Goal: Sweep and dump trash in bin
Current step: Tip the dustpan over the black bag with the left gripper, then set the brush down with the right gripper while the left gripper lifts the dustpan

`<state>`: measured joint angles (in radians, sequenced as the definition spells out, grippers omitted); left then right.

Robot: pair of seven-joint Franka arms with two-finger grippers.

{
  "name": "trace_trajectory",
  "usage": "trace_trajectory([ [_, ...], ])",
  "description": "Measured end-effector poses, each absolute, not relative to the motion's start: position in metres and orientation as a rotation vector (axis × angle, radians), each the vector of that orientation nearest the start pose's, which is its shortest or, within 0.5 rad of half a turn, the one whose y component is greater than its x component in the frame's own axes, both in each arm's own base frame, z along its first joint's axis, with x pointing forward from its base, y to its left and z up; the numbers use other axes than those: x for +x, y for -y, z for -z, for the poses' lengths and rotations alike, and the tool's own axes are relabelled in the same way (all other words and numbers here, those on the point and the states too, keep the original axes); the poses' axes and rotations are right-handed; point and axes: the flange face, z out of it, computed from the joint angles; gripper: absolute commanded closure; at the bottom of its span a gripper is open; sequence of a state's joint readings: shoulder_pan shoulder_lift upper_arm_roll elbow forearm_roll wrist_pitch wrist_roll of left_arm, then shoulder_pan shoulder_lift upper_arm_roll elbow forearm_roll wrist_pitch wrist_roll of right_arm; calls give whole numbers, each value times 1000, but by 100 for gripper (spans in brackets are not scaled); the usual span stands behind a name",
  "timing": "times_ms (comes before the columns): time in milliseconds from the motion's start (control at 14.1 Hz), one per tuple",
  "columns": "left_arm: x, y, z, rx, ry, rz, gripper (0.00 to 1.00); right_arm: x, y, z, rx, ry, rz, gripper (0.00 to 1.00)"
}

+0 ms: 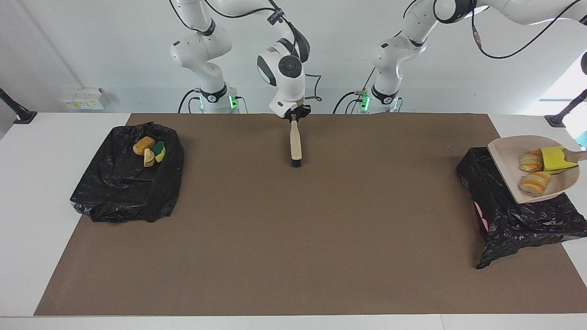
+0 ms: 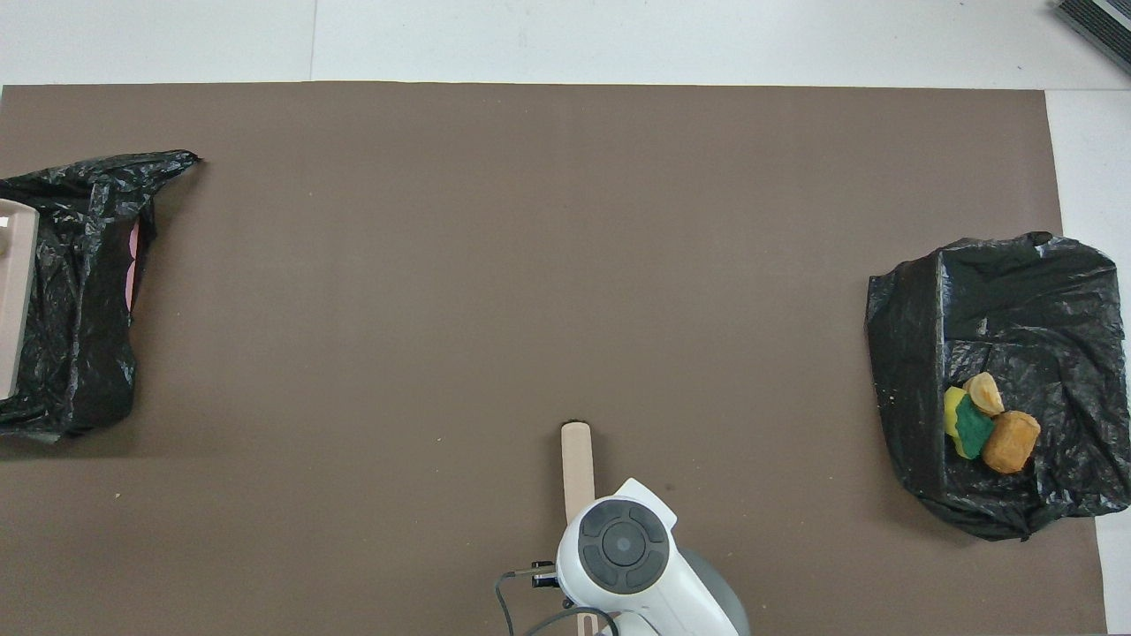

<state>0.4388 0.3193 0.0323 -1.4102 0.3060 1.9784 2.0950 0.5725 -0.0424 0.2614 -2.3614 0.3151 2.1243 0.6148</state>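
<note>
A beige dustpan (image 1: 513, 183) hangs tilted over the black-bagged bin (image 1: 513, 215) at the left arm's end of the table. It carries trash: two striped bread-like lumps (image 1: 534, 182) and a yellow sponge piece (image 1: 553, 158). Its handle (image 1: 578, 156) runs out of the picture, where my left gripper is out of view. In the overhead view only the dustpan's rim (image 2: 13, 291) shows above that bin (image 2: 79, 291). My right gripper (image 1: 293, 115) is shut on the handle of the beige brush (image 1: 296, 140), over the mat's edge nearest the robots, black bristles (image 1: 296, 161) pointing down. The right wrist hides the gripper in the overhead view; the brush (image 2: 577, 464) sticks out past it.
A second black-bagged bin (image 1: 124, 188) sits at the right arm's end of the table, with several sponge and bread scraps (image 1: 150, 151) inside it. The overhead view shows this bin (image 2: 1007, 300) and scraps (image 2: 982, 424) too. A brown mat (image 1: 293, 238) covers the table.
</note>
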Motion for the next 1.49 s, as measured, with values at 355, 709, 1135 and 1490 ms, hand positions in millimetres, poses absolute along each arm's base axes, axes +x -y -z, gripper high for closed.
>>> trace_trajectory([
  [355, 617, -288, -535, -1663, -1987, -603, 100, 322, -358, -340, -3037, 5, -435, 0],
  [709, 603, -255, -536, -1544, -1739, -811, 100, 377, -331, -371, -2988, -144, -331, 0],
  [1135, 581, -241, -570, -1437, -1588, -867, 100, 461, -249, -435, -3026, -324, -118, 0],
  [1490, 570, -218, -594, -1587, -1588, -713, 100, 502, -176, -494, -3001, -488, 43, 0],
])
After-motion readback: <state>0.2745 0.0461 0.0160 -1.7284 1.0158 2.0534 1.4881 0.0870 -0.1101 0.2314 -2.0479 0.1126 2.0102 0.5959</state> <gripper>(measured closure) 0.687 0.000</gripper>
